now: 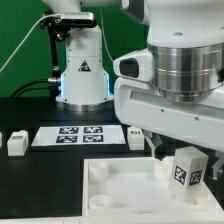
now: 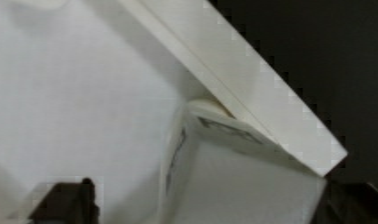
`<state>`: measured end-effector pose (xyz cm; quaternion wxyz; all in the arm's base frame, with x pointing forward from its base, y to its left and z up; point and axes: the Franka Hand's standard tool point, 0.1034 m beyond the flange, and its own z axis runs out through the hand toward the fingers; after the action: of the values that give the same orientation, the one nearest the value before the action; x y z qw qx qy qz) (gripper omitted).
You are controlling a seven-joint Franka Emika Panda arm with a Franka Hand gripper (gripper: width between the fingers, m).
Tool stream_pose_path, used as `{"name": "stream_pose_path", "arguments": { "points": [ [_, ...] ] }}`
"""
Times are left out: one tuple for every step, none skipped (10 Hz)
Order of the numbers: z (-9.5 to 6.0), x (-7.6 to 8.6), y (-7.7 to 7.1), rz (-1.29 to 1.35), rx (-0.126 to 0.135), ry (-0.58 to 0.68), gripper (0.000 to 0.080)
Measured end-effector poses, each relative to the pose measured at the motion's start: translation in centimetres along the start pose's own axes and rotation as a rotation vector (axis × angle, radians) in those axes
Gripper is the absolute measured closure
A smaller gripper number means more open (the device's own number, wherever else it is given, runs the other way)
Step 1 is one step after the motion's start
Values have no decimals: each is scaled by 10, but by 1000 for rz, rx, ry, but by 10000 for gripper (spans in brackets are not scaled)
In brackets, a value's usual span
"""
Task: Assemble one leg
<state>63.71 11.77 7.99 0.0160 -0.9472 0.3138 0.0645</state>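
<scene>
The gripper [image 1: 182,152] hangs low over the square part [image 1: 110,190], its wide body hiding most of its fingers in the exterior view. In the wrist view two dark fingers show at the frame's lower left and lower right, far off centre, with bare white surface of the square part [image 2: 79,90] between the left one and the leg [image 2: 257,175]. The fingers therefore look spread and pinch nothing. The leg [image 1: 186,168] stands upright just below the gripper body, roughly between the fingers, with its black-and-white tag facing the exterior camera. It sits near a round socket [image 1: 160,168] on the square part, but whether it is seated in a socket cannot be told. Well away from the fingers, toward the exterior view's left, the marker board [image 1: 80,135] lies flat on the black table [image 1: 20,112]. One spare leg [image 1: 135,137] stands just beside the board's left end, and another spare leg [image 1: 18,143] stands beyond its right end.
</scene>
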Motion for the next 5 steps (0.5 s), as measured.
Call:
{"name": "stream_pose_path", "arguments": {
  "points": [
    [0,0,0,-162,-12,3,152],
    [1,0,2,-339,-25,-5,150],
    [1,0,2,-489,-33,-5,150],
    [1,-1,1,-615,-43,-3,150],
    [1,-3,-1,-703,-50,-2,150]
  ]
}}
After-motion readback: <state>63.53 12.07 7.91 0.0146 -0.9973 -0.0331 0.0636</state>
